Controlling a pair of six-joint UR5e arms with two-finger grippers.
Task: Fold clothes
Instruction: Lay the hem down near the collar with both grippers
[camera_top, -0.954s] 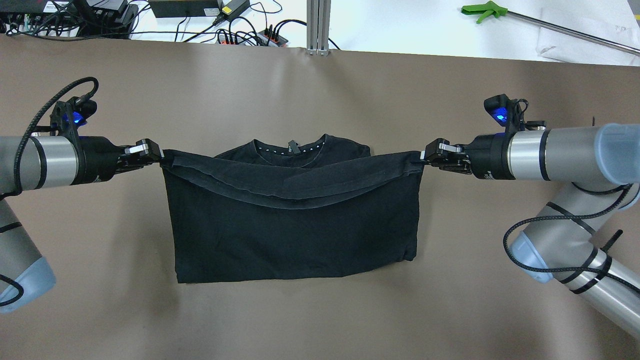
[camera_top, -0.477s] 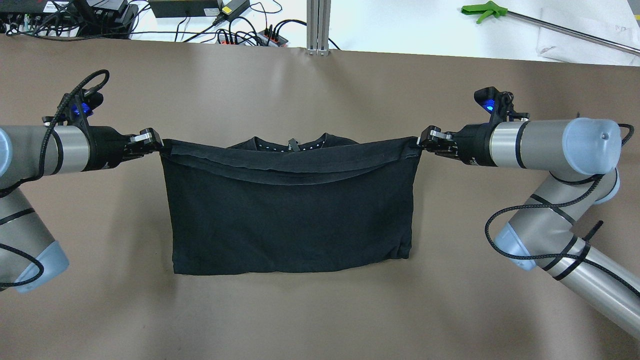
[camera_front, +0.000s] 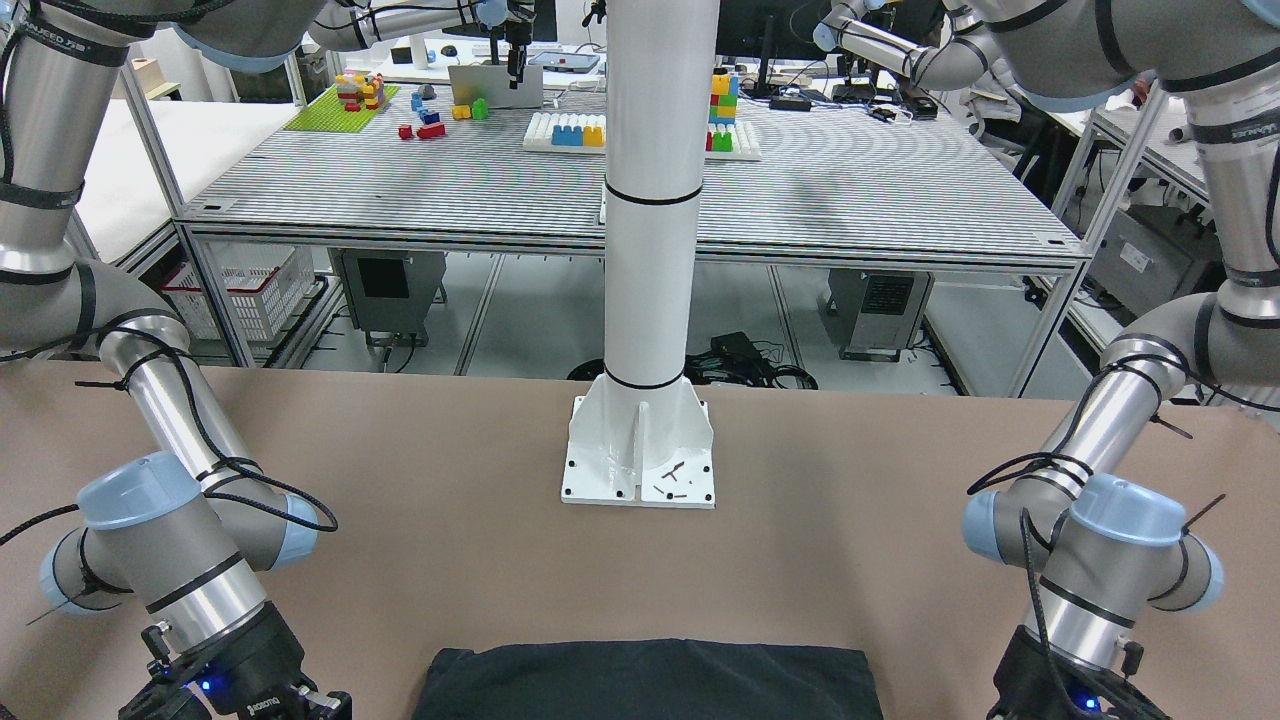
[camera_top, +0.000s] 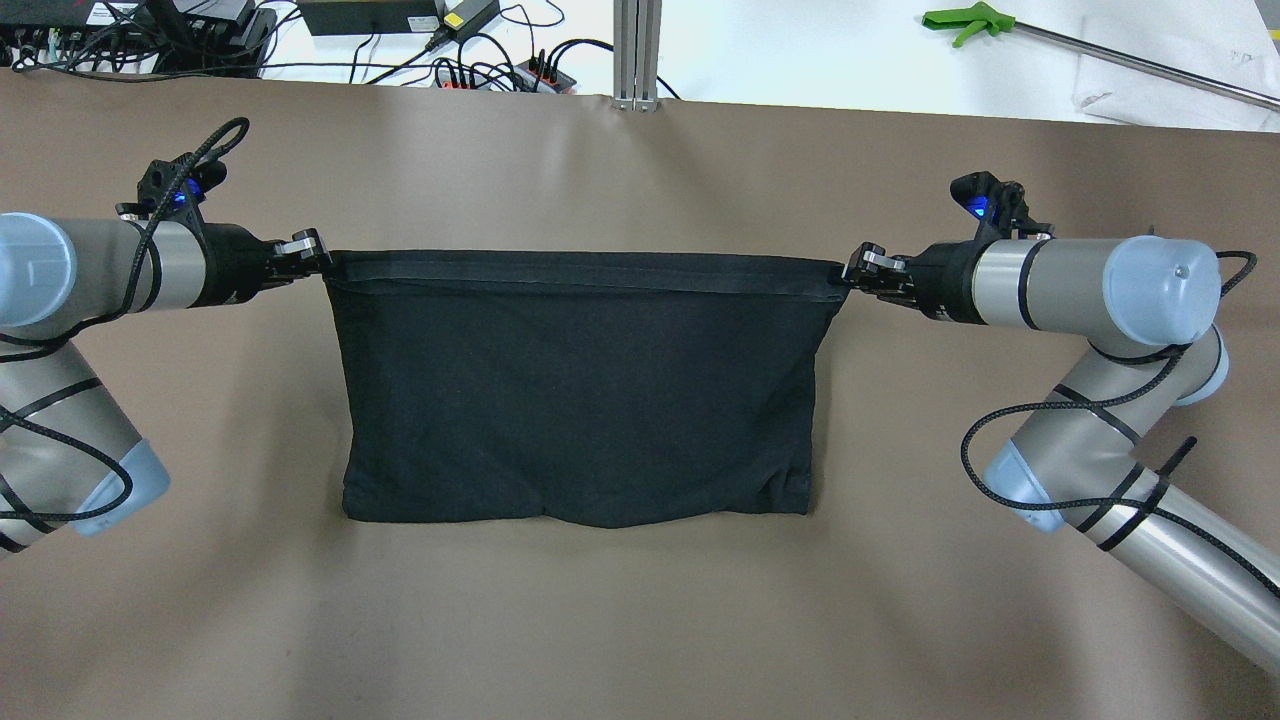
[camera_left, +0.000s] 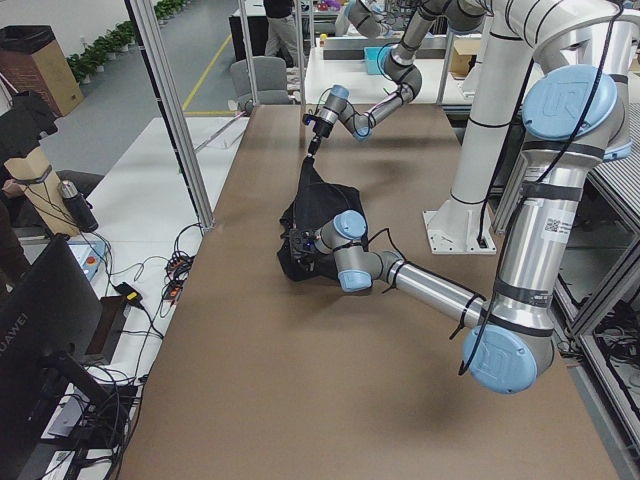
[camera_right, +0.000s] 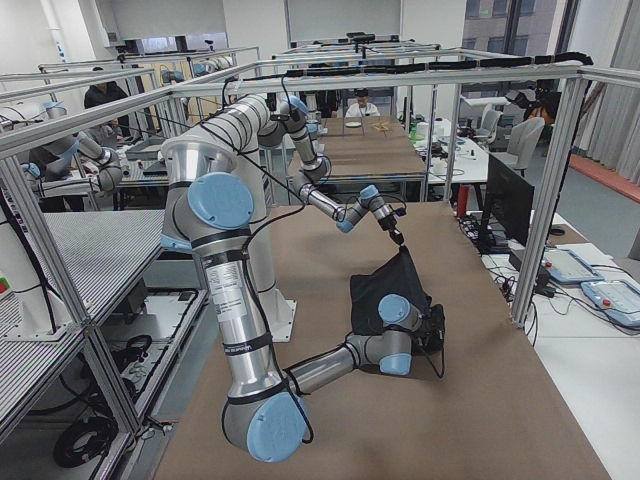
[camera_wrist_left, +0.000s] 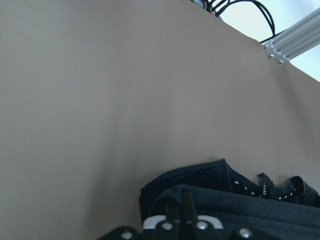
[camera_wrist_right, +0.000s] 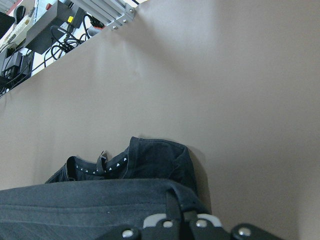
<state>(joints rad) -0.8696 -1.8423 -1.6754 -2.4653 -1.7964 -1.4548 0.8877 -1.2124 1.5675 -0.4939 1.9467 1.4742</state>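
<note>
Brown table surface (camera_top: 640, 620) fills the overhead frame. Slatted workbench (camera_front: 860, 200) with coloured bricks (camera_front: 572, 135), upper centre. Windows (camera_right: 520, 25), upper right.

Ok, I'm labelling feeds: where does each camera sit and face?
Front-facing: across table, facing robot; both arms, garment.
Overhead: behind robot, looking down; left gripper, right gripper pinching garment.
Exterior left: table's end; left arm near.
Exterior right: other end; right arm near.
Left wrist: own gripper below, collar ahead.
Right wrist: same; both share collar.
</note>
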